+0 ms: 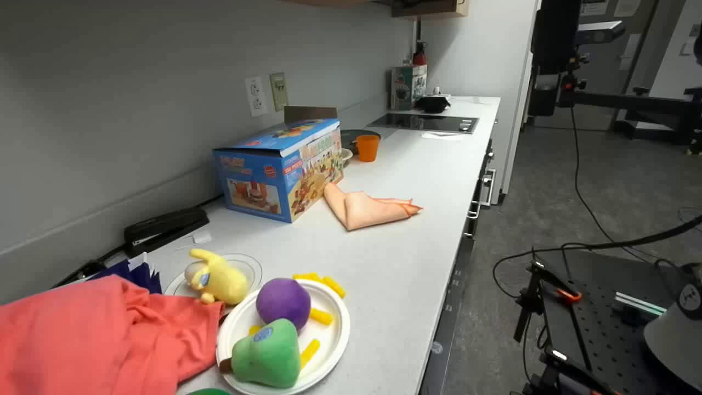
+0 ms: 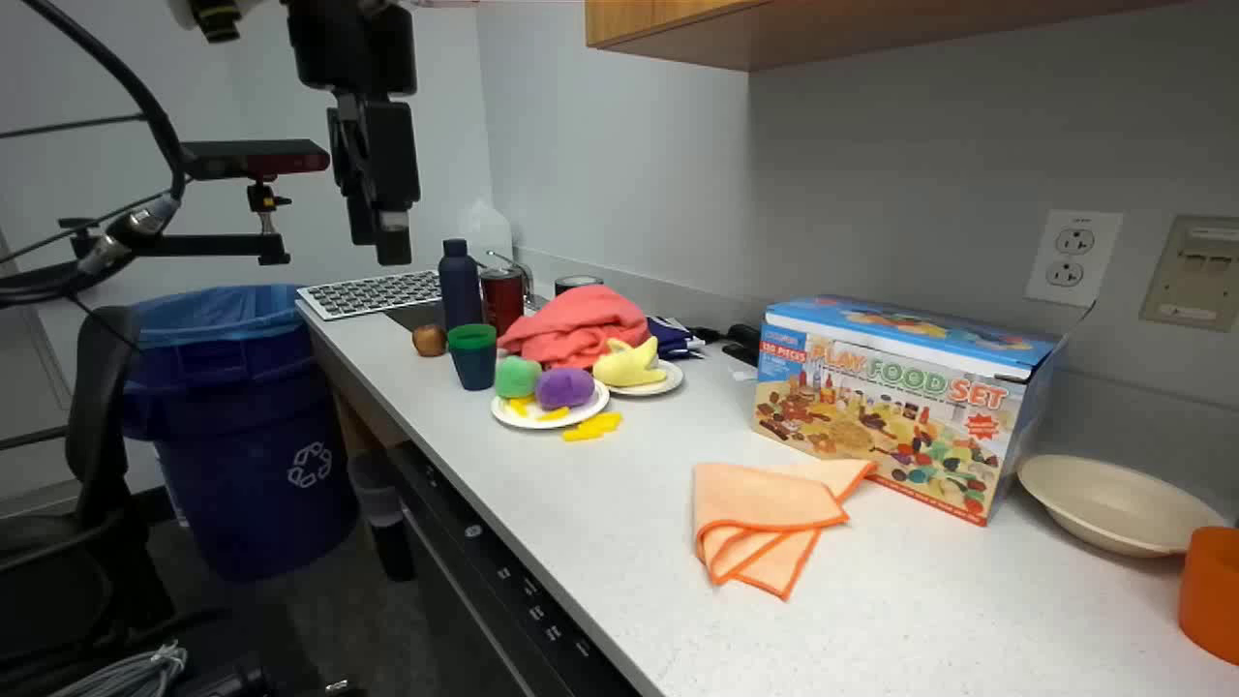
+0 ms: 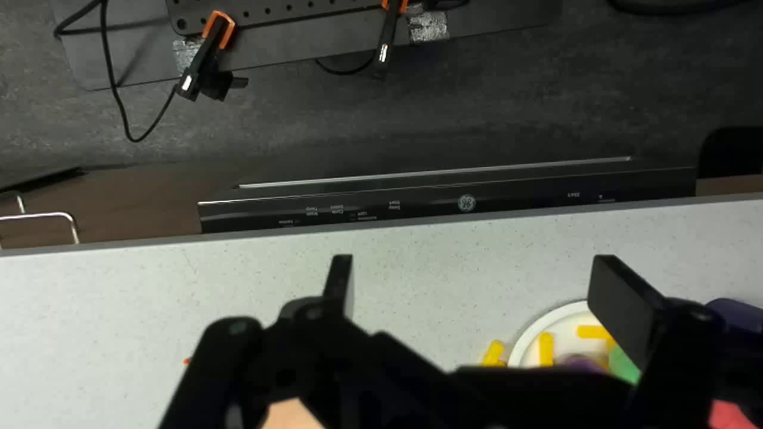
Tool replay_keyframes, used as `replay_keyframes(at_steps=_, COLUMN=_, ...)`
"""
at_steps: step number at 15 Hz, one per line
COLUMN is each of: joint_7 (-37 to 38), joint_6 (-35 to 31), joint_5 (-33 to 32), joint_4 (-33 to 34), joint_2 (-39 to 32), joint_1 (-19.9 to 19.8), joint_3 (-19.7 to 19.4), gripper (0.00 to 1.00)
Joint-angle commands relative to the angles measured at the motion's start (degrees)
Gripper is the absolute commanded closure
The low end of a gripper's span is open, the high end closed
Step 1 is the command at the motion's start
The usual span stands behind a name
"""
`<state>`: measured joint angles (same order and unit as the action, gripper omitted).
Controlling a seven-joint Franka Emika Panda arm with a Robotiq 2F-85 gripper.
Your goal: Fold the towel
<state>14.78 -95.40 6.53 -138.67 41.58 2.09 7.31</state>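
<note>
The towel, a pale peach-orange cloth with a brighter orange edge, lies on the counter beside the blue box in both exterior views [image 1: 375,211] [image 2: 760,503]. It is partly folded over itself, with layered corners fanned out on one side. A small piece of the towel shows at the bottom of the wrist view [image 3: 292,415]; the gripper body hides the rest. My gripper [image 3: 471,283] is open and empty, its two fingers wide apart. In an exterior view the gripper [image 2: 382,242] hangs high above the counter level, well away from the towel.
The blue play food box [image 2: 891,407] stands against the wall side, close to the towel. A white plate [image 1: 340,334] with plush food and yellow sticks, a red-salmon cloth [image 1: 82,334], a beige bowl [image 2: 1113,503] and an orange cup [image 1: 367,148] stand on the counter [image 2: 581,513].
</note>
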Motion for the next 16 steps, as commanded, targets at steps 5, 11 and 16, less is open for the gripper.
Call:
replay_keyframes(at_steps=5, joint_7=-0.1, joint_6=0.2, joint_5=0.1, joint_4=0.2, joint_2=-0.2, joint_1=-0.3, joint_3=0.2, gripper=0.0)
replay_keyframes(at_steps=11, joint_7=-0.1, joint_6=0.2, joint_5=0.1, joint_4=0.2, joint_2=-0.2, joint_1=-0.3, joint_3=0.2, gripper=0.0)
replay_keyframes(at_steps=16, joint_7=5.6, joint_6=-7.8, joint_5=-2.4, joint_4=-2.6, joint_2=-1.9, joint_1=-4.8, joint_3=-0.2, gripper=0.0)
